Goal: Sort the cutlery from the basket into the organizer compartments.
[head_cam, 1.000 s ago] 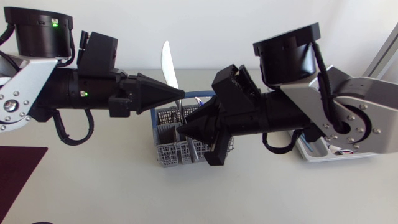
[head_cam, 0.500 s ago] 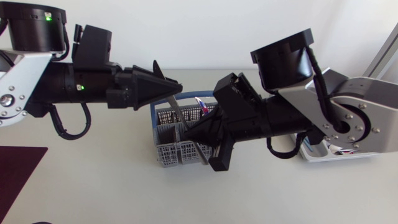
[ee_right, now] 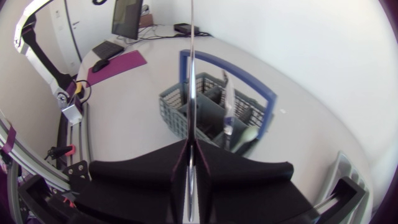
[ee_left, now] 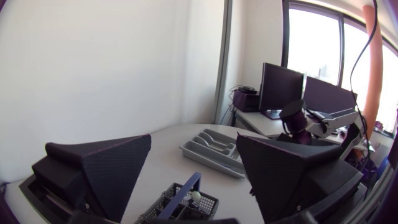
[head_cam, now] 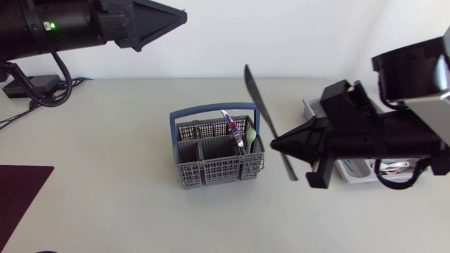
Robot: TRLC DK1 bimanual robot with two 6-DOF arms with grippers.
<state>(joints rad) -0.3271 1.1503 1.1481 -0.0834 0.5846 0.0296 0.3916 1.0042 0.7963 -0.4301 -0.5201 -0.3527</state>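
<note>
Thing in hand: long silver-grey metal table knife (head_cam: 256, 98), clear of the grey plastic cutlery basket with the blue hoop handle (head_cam: 211, 172) and up in the air just to its right, over the middle of the pale table (head_cam: 126, 211); it stands steeply, one end high, the other pointing down.

Right gripper (head_cam: 275, 145): clamped on the knife from both flat sides at about mid-length; the right wrist view shows the knife (ee_right: 191, 93) edge-on, running out from between the closed fingers.

Left gripper (ee_left: 194, 140): fingers spread wide, nothing between them; raised above the table's far left corner.

Pale grey compartmented organizer tray (head_cam: 311, 107): by the table's right edge, mostly hidden under the right arm.

Left in the basket: a green spoon (head_cam: 250, 137) and a piece with a red-and-blue sheen (head_cam: 232, 126), both upright in the right-hand cells.

Handling (judgement): knife light, rigid, not fragile; smooth polished metal, so likely to pivot or slip between the pads; thin when edge-on. Best hold is across the flat faces near the balance point; a grip nearer the handle would leave the blade free for the slot.

Writing: no legible labels on knife, basket or organizer.
</note>
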